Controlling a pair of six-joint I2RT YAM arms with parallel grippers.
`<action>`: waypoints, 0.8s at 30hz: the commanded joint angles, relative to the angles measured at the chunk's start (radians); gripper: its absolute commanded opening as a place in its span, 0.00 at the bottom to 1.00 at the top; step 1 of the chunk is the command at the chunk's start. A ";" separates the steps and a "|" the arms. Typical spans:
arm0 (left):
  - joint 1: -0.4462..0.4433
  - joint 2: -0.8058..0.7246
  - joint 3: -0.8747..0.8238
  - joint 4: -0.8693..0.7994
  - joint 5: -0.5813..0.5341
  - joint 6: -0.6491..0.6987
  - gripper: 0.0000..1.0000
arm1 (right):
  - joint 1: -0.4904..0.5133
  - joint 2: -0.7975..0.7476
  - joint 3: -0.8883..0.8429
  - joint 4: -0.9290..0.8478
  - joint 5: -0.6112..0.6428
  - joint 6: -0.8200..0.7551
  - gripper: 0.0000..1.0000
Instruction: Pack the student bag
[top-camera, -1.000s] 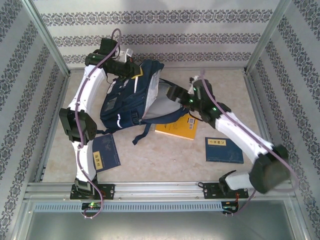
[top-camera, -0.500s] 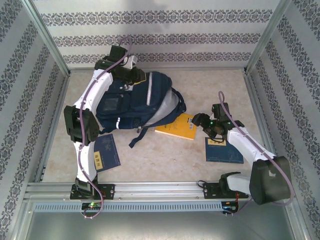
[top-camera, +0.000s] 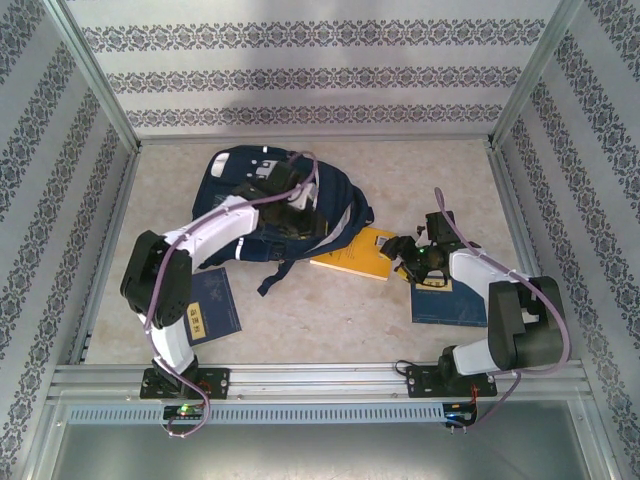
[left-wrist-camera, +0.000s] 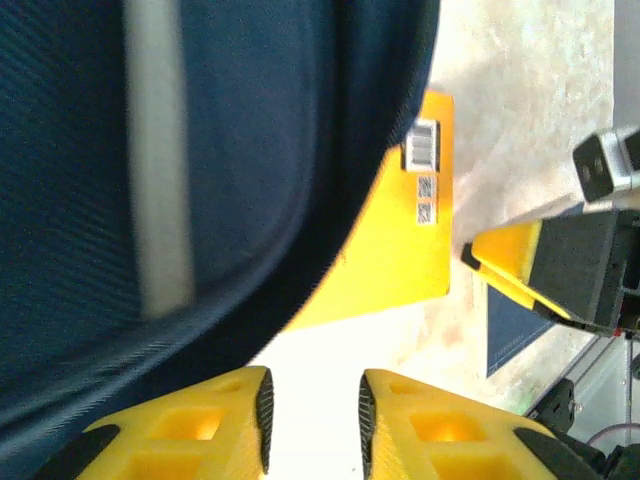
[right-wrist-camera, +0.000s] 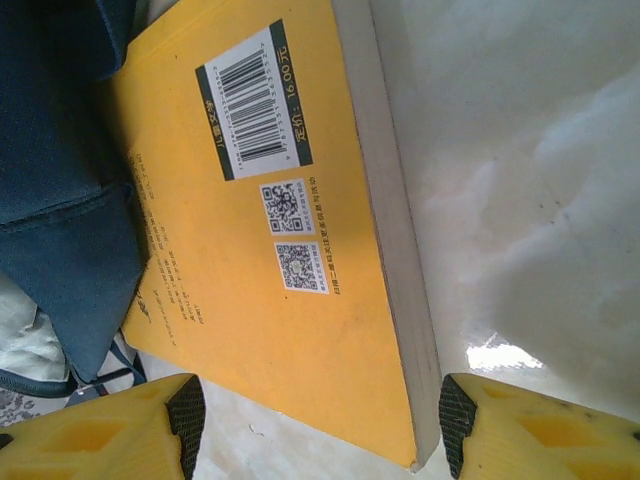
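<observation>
The bag (top-camera: 245, 175) has come down. A second ago the left claw held it propped up near the far-left corner of the worktop (top-camera: 330, 320), its mouth gaping towards the right arm. Now it lies slumped flat in the far half of the worktop, left of centre, with its mouth still showing from above as a gap with pale grey lining at its right side.

The left arm has swung across the top of the bag. The left claw (left-wrist-camera: 313, 400) has let go: its fingers stand a little apart with bare worktop between them, and the bag's blue cloth and grey stripe are just beside it.

The right arm has pulled back from the bag's mouth towards the near-right corner and dropped to the yellow book (top-camera: 362, 255). This book lies touching the bag's right side, one edge tucked under the cloth. The right claw (right-wrist-camera: 318, 405) has narrowed from wide open and straddles the book's near corner. Its fingers (right-wrist-camera: 185, 415) are on either side but still clear of the cover, so nothing is gripped yet.

The pair appear to have given up holding the bag open in order to fetch a book. Nothing looks packed so far. The left blue book (top-camera: 212, 305) at the near-left and the right blue book (top-camera: 450, 305) beneath the right arm also lie outside. The bag will likely need lifting open again before the yellow book can go in.
</observation>
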 joint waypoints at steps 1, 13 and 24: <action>-0.032 0.027 -0.031 0.108 -0.055 -0.041 0.27 | -0.004 0.029 -0.009 0.018 -0.032 -0.010 0.65; -0.078 0.216 -0.034 0.109 -0.129 -0.014 0.18 | 0.005 0.105 0.038 0.075 -0.075 0.018 0.61; -0.095 0.294 -0.047 0.110 -0.123 0.016 0.10 | 0.027 0.021 0.086 0.015 -0.076 -0.005 0.54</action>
